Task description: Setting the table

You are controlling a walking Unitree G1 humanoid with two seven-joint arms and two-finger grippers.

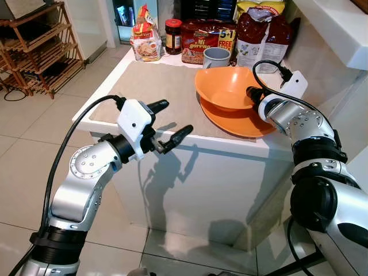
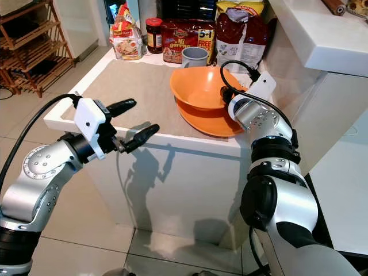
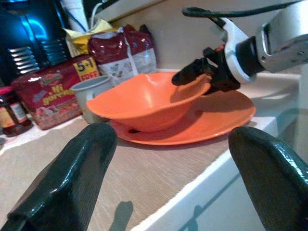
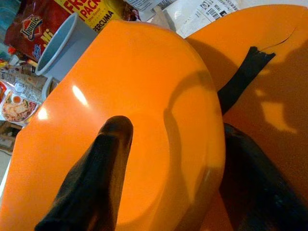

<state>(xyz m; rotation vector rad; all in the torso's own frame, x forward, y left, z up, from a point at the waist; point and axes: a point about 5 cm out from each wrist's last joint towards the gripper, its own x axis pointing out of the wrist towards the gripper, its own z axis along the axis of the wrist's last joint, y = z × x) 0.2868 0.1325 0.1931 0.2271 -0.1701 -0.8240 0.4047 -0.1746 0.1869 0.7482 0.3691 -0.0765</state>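
Right gripper (image 4: 173, 168) open around the rim of the orange bowl (image 1: 227, 86): one finger inside the bowl clear of its inner wall, the other outside under the rim, rim between them. Bowl resting on the orange plate (image 1: 230, 121), not lifted by the fingers. Plate lies flat on the white counter (image 1: 172, 135) on a beige mat (image 1: 155, 86), directly below the right fingers; a strip of black tape (image 4: 243, 79) on the plate just beyond the outer finger.

Left gripper (image 1: 167, 122) hovers at the counter's near edge, fingers spread wide apart, nothing between them. In the left wrist view the bowl and plate sit ahead of the fingertips (image 3: 72, 178), framed in the gap between them, well apart from them.

Grey cup (image 1: 217, 56) stands just past the bowl's far rim, ahead of the right fingers. Behind it a red snack pack (image 1: 201, 40), a dark red bag (image 1: 261, 34), a jar (image 1: 173, 35) and a noodle packet (image 1: 145, 40) line the counter's back edge, far from both sets of fingers. Wooden shelf rack (image 1: 34, 46) on the tiled floor, off beyond the left gripper's outer side
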